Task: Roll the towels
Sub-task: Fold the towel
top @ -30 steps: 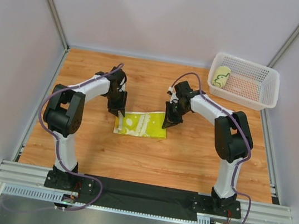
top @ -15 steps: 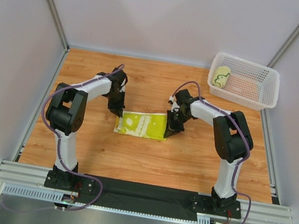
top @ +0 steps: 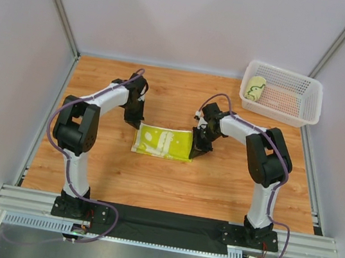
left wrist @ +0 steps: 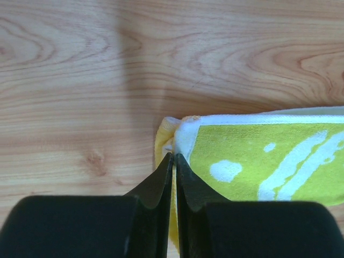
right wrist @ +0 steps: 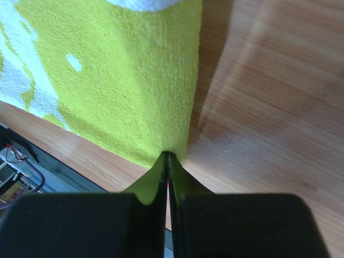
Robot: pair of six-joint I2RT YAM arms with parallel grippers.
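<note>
- Two towels showed in the overhead view: a flat towel (top: 162, 142) spread on the wooden table (top: 216, 181) between the arms, and a rolled towel (top: 254, 87) lying in the left end of the white basket (top: 285, 71) at the far right corner.
- Lime-green print with white shapes faced up on the flat towel, and its long sides ran left to right.
- At the towel's far-left corner stood the left gripper (top: 135, 124), reaching down to the cloth.
- Seen from the left wrist, the left gripper (left wrist: 172, 157) had its two black fingers drawn almost together, with only a thin slit between them. The tips met the corner where the white border folded over a yellow underlayer, and a sliver of yellow cloth showed in the slit, so it was pinching that corner.
- At the towel's right edge stood the right gripper (top: 194, 146), low against the cloth.
- Seen from the right wrist, the right gripper (right wrist: 167, 155) had its fingers pressed together on the green edge of the flat towel (right wrist: 123, 80). The cloth rose to the tips there and cast a shadow on the wood beside it.
- Both arms bent inward toward the cloth, their bases at the near edge of the table.
- Well apart from both grippers, the basket stood untouched.
</note>
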